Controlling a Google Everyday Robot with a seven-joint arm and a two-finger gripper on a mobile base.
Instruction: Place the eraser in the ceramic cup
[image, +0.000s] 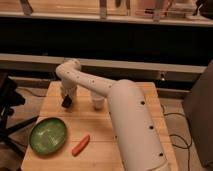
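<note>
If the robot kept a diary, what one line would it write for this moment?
gripper: over table's far left | ceramic cup: upright, right of gripper | eraser: not identifiable | green bowl, orange stick: near side

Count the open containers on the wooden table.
2. The green bowl sits near the front-left; the ceramic cup stands mid-table beside the arm. The gripper hovers left of the cup. The arm may hide others.

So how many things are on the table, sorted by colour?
Green: 1, the bowl
Orange: 1, the carrot-like stick
White: 1, the ceramic cup
Black: 0, the small dark thing at the claw is up off the table
Total: 3
</note>
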